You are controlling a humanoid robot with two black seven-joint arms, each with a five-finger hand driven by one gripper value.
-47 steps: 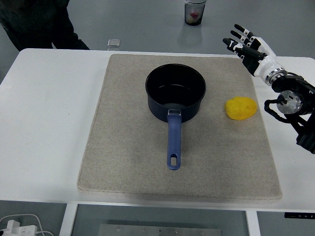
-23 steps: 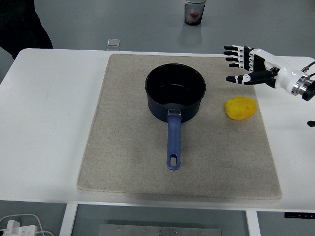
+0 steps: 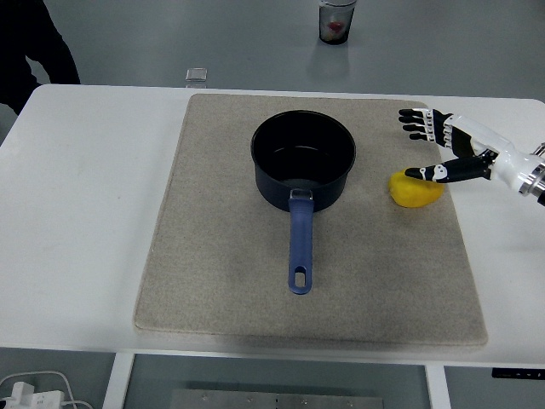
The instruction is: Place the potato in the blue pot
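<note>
The yellow potato (image 3: 415, 191) lies on the beige mat (image 3: 221, 273), to the right of the blue pot (image 3: 303, 159). The pot stands near the mat's middle with its long blue handle (image 3: 300, 245) pointing toward the near edge. My right hand (image 3: 426, 146) reaches in from the right edge and hovers just over the potato. Its fingers (image 3: 416, 124) are spread and its thumb lies across the potato's top. It holds nothing. The left arm does not show.
A clear cup (image 3: 337, 20) with something red inside stands on the floor beyond the table. A small clear square object (image 3: 197, 75) lies at the table's far edge. A person's dark sleeve (image 3: 30, 43) shows at the top left.
My right hand has come down and nearer from above the mat's far right corner to just over the potato, turning palm down. The person at the top left has drawn back.
</note>
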